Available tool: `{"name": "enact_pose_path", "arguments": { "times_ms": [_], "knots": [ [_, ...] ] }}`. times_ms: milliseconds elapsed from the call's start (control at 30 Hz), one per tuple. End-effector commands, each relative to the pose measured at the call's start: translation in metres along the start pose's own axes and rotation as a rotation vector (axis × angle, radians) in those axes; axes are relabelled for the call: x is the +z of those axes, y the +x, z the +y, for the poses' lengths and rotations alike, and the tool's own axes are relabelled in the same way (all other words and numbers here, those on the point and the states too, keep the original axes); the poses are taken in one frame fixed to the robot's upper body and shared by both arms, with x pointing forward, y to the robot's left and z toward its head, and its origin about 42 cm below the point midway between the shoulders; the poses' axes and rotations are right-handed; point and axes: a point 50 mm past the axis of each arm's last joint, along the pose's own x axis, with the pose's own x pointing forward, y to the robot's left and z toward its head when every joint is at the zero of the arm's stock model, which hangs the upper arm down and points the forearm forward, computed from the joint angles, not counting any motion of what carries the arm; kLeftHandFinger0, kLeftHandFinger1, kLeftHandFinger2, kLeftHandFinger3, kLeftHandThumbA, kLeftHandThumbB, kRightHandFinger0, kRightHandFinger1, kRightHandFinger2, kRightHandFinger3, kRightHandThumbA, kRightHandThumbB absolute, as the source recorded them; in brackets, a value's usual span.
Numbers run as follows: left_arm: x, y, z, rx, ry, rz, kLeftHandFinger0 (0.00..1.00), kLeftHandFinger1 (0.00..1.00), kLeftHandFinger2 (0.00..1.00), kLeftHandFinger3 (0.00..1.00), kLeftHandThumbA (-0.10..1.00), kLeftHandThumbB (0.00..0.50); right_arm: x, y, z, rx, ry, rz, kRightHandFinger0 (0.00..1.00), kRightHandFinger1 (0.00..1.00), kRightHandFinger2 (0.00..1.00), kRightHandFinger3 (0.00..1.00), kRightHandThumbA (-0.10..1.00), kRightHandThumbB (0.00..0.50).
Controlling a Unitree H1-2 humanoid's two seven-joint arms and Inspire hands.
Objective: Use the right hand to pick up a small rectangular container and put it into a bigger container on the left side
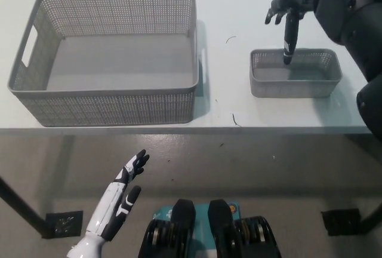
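1. One white counter (239,7) carries two grey perforated baskets.
2. One big basket (107,100) stands on the left part of the counter, with nothing inside it.
3. One small basket (295,82) stands on the right part, well apart from the big one, near the counter's front edge.
4. The black right hand (285,16) hangs above the small basket's far rim, fingers apart and holding nothing; one finger points down and reaches just inside the far wall.
5. The white left hand (119,201) rests low at the lower left, below the counter edge, fingers apart and empty.
6. Two small dark marks lie on the counter between the baskets.
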Motion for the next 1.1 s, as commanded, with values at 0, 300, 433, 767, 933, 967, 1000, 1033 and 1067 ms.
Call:
{"name": "enact_pose_path", "arguments": {
  "times_ms": [0,300,433,767,933,967,1000,1033,1067],
  "knots": [
    [0.01,0.005,0.004,0.007,0.005,-0.062,1.0,1.0,1.0,1.0,1.0,0.304,-0.007,-0.001,-0.006,-0.084,-0.002,0.013,1.0,1.0,1.0,1.0,1.0,0.472],
    [0.01,0.006,0.005,0.006,0.012,-0.065,1.0,1.0,1.0,1.0,1.0,0.292,-0.027,0.022,0.021,-0.084,0.066,0.013,1.0,1.0,1.0,1.0,1.0,0.496],
    [0.011,0.007,0.005,0.008,0.007,-0.06,1.0,1.0,1.0,1.0,1.0,0.306,-0.032,0.029,0.031,-0.06,0.044,0.0,1.0,1.0,1.0,1.0,1.0,0.462],
    [0.01,0.003,0.001,-0.001,0.001,-0.055,1.0,1.0,1.0,1.0,1.0,0.312,-0.039,0.055,0.068,-0.015,0.042,0.035,1.0,1.0,1.0,1.0,1.0,0.456],
    [0.009,0.004,0.002,-0.007,0.012,-0.055,1.0,1.0,1.0,1.0,1.0,0.3,-0.041,0.063,0.082,-0.014,0.079,-0.002,1.0,1.0,1.0,1.0,1.0,0.406],
    [0.009,0.004,0.002,-0.007,0.012,-0.056,1.0,1.0,1.0,1.0,1.0,0.299,-0.041,0.064,0.083,-0.019,0.095,-0.008,1.0,1.0,1.0,1.0,1.0,0.381],
    [0.008,0.003,0.002,-0.007,0.011,-0.053,1.0,1.0,1.0,1.0,1.0,0.3,-0.041,0.066,0.085,-0.065,0.132,-0.025,1.0,1.0,1.0,1.0,1.0,0.359],
    [0.008,0.003,0.001,-0.008,0.011,-0.05,1.0,1.0,1.0,1.0,1.0,0.3,-0.042,0.068,0.086,-0.108,0.163,-0.035,1.0,1.0,1.0,1.0,1.0,0.356],
    [0.008,0.002,0.001,-0.007,0.008,-0.049,1.0,1.0,1.0,1.0,1.0,0.301,-0.043,0.07,0.087,-0.203,0.176,-0.039,1.0,1.0,1.0,1.0,0.86,0.352]
  ]
}}
